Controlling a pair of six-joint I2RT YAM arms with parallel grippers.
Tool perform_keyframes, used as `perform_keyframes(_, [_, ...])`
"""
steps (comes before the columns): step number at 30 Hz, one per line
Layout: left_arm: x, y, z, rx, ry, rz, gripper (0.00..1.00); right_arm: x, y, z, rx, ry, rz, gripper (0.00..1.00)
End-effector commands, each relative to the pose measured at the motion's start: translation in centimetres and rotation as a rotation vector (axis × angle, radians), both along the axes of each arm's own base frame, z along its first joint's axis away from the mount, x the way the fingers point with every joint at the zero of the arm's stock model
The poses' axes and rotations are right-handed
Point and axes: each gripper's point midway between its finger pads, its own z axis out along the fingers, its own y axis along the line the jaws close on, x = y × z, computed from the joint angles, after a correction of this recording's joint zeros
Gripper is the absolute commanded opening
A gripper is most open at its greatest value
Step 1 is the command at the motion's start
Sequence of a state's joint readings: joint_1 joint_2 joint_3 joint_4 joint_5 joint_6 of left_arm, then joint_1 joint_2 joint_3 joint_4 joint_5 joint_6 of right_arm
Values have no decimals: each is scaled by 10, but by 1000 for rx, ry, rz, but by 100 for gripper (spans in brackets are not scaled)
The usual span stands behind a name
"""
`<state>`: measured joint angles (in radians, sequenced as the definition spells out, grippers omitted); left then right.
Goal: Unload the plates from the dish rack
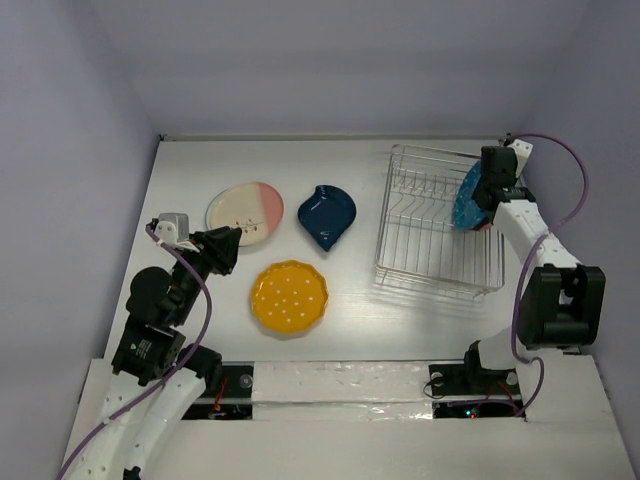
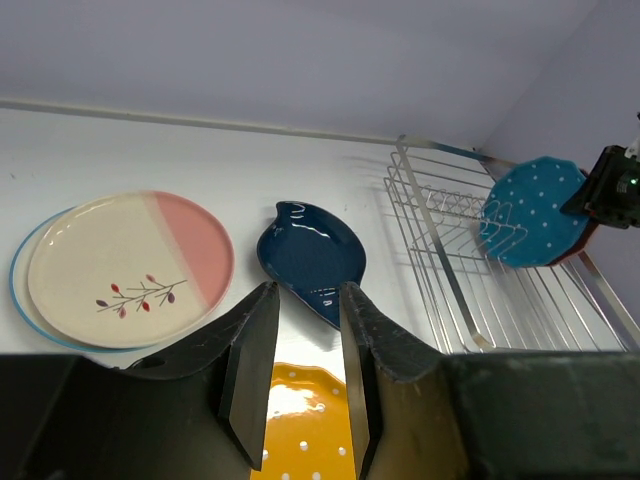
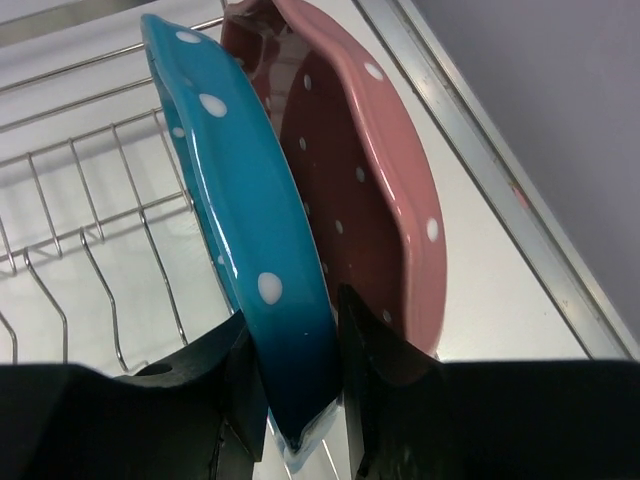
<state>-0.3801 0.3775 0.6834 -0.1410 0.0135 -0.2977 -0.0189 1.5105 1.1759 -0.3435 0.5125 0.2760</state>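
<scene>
The silver wire dish rack [image 1: 437, 283] stands at the right. My right gripper [image 1: 488, 192] is at its far right end, shut on the rim of the upright teal dotted plate [image 1: 467, 198]. In the right wrist view the fingers [image 3: 300, 345] clamp the teal plate [image 3: 240, 190], and the pink dotted plate [image 3: 380, 170] stands just behind it. My left gripper [image 1: 228, 250] is open and empty above the table. The cream-and-pink plate [image 1: 245, 212], the navy teardrop plate [image 1: 327, 216] and the yellow dotted plate [image 1: 289, 297] lie on the table.
In the left wrist view the cream-and-pink plate [image 2: 130, 265] rests on a blue-rimmed white plate [image 2: 18, 285]. The rack's left prongs [image 2: 440, 205] hold nothing. Lilac walls close in the table on the left, back and right.
</scene>
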Motion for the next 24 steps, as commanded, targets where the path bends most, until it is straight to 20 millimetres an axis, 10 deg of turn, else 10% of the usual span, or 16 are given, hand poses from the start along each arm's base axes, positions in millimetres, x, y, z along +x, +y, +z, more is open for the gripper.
perform_keyframes(1, [-3,0,26,-23,-66,-3,28,-9,-3,50,-30,-143,-21,7])
perform_keyframes(14, [-2,-1,25,-22,-61,-10,28,-52,37,151,-45,-346,100,0])
perform_keyframes(24, [0,0,25,-22,-61,0,28,-84,112,203,171,-570,456,0])
